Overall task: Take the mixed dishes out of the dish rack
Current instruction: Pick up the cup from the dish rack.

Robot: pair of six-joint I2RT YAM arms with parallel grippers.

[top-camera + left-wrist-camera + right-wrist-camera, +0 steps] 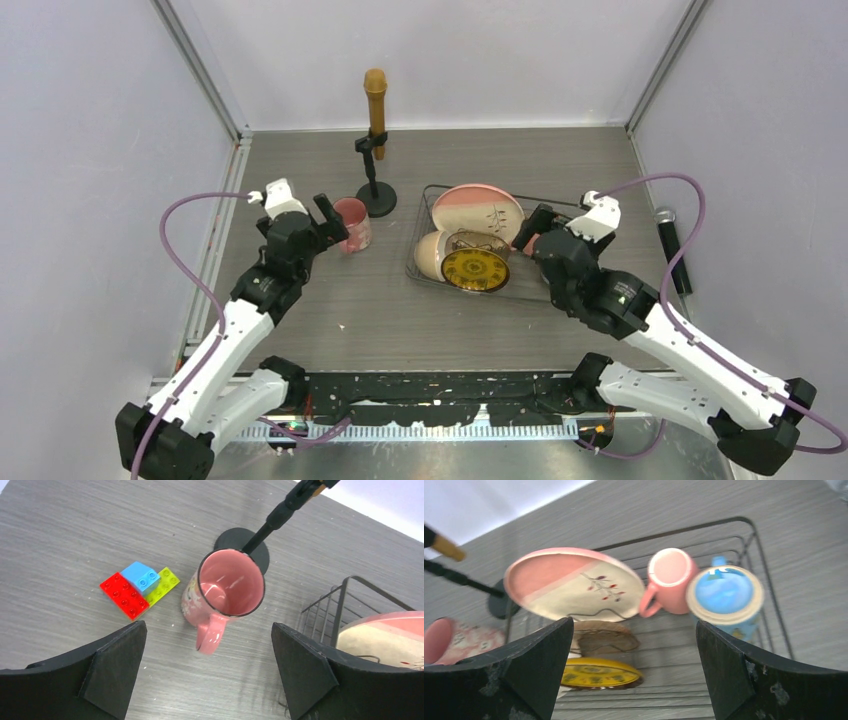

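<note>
A floral pink mug (227, 597) is seen upright on the table (75, 540) outside the dish rack (754, 535), judged unloaded, under the wide-spread left gripper (210, 670). The right gripper (634, 675), also wide and empty, is held over the rack, where a pink-and-cream plate (574, 582), yellow patterned plate (599, 674) and brown bowl (604, 637) are propped on edge beside a plain pink mug (671, 580) and blue-lined mug (725, 594)

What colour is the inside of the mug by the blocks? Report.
Pink; the mug shows best in the left wrist view.

On your desk (330, 330): a tan microphone (375, 95) upright in a black round-based stand (377, 201), a black handheld microphone (672, 250) lying at right, and red, blue, lime toy blocks (137, 587) touching.
</note>
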